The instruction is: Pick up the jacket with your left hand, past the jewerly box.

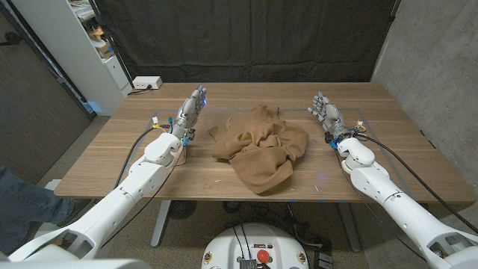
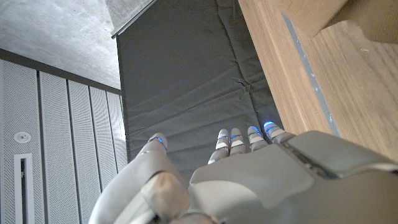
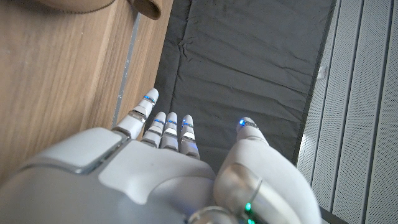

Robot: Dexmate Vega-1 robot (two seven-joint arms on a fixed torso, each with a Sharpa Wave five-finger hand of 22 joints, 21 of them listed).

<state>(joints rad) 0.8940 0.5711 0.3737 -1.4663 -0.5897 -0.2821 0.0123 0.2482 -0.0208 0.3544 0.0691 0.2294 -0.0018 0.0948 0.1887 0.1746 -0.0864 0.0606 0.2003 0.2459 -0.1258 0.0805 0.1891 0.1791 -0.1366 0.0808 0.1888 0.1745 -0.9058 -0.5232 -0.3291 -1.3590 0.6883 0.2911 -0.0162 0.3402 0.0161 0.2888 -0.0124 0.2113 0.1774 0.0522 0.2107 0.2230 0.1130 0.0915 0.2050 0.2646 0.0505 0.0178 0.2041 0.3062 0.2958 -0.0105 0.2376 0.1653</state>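
Soft, even light from above, and the pictures are mostly sharp.

In the head view the wooden table (image 1: 112, 161) is bright, with a pale shine near the right hand (image 1: 326, 112). The brown jacket (image 1: 260, 145) has small dark shadows in its folds and a soft shadow under its edge. The black curtain (image 1: 246, 37) behind is very dark. Little blue lights glow on the fingertips (image 2: 270, 127) of the left hand (image 2: 249, 180). In both wrist views the hand up close looks a bit blurry and big.
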